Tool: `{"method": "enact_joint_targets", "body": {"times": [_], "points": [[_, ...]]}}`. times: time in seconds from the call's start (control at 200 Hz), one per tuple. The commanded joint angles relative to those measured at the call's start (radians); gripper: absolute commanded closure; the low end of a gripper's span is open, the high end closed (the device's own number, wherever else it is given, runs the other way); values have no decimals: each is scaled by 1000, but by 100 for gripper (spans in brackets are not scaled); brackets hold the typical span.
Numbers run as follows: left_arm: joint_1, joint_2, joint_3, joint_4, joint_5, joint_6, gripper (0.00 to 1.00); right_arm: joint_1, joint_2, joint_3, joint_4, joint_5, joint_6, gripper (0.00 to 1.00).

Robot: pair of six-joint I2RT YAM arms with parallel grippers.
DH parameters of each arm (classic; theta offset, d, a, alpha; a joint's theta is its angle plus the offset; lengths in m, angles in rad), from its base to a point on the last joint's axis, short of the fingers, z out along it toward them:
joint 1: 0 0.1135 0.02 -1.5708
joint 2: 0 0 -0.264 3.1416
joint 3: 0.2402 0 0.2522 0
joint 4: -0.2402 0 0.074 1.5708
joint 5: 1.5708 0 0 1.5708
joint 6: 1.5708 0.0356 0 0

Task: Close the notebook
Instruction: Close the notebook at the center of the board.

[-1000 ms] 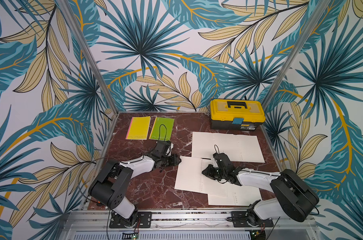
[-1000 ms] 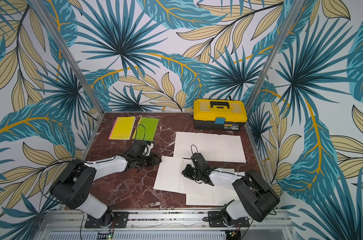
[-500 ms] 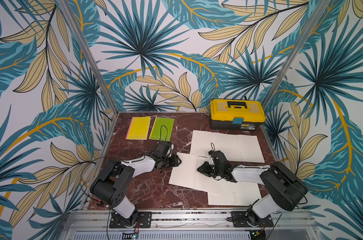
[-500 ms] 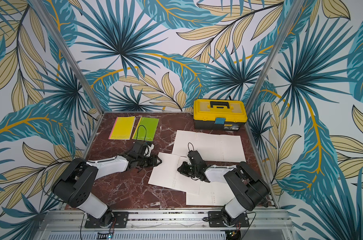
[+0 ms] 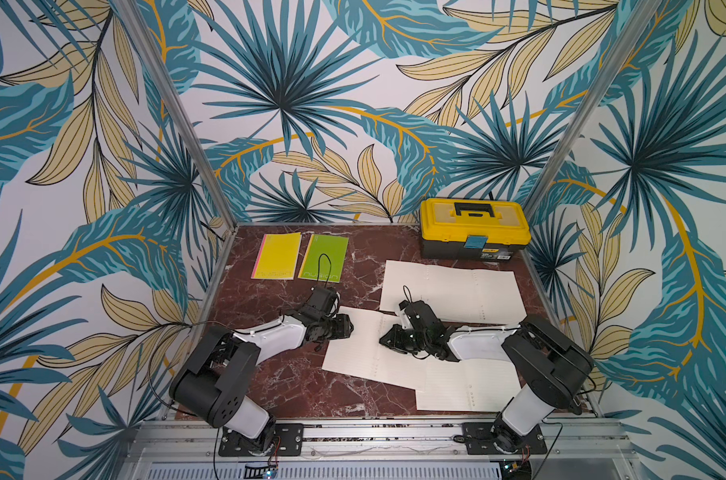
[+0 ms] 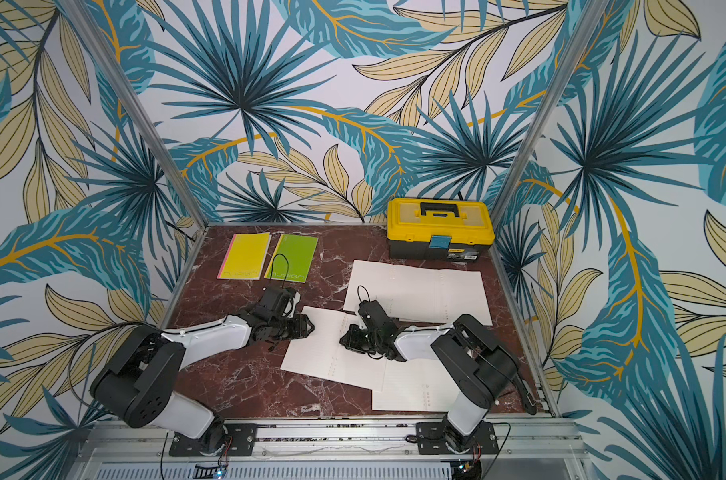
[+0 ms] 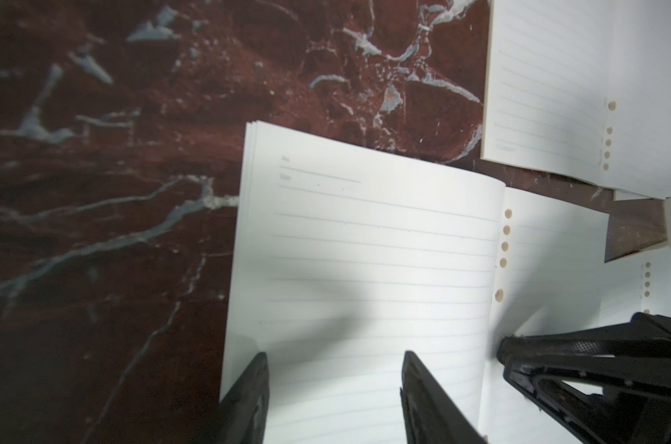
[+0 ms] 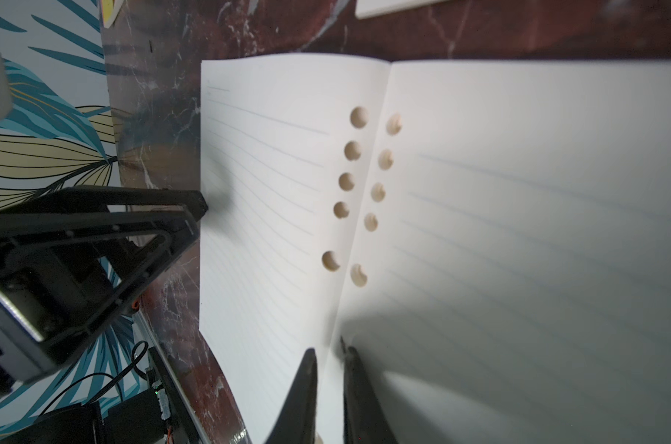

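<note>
Arm bases: both fixed at the front rail, forearms stretched low over the red-marble surface (image 5: 295,386).
Near notebook (image 5: 457,386): open, lined pages up, front-right of surface, partly under the right arm. Its far-left part is overlapped by the next book.
Middle notebook (image 5: 353,353): the task's item. Lies open at centre, skewed, btwn the two end effectors, w/ punched holes either side of the fold. In the right wrist view its right page bows upward.
Left end effector (image 5: 348,328): jaws apart, nothing btwn them, fingers (image 7: 249,388) spread over the left page. One tip touches that page's outer edge in the right wrist view.
Right end effector (image 8: 329,350): jaws almost together, nipping paper at the centre fold.
Far notebook (image 5: 448,291): open, pages up, just behind the middle one, a sliver of marble btwn them.
Closed pair: yellow notebook (image 5: 276,255) & green notebook (image 5: 324,257), side by side, covers up, back-left.
Toolbox (image 5: 473,226): yellow lid, black base & handle, blue latch, back-right near the wall.
</note>
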Motion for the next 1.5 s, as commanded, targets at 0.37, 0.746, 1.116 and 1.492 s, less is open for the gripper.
{"method": "enact_joint_targets", "body": {"times": [0.37,0.746,1.116,1.492], "points": [[109,-105,-84,-53,2,31,44,16,79,-11,-189,26,-24,84],[108,-76,-130,3,83,-2,44,21,118,35,-221,5,-51,84],[107,-81,-159,106,240,-29,44,31,163,69,-220,-5,-54,84],[105,-121,-194,242,381,-60,43,32,177,75,-209,-13,-56,84]]}}
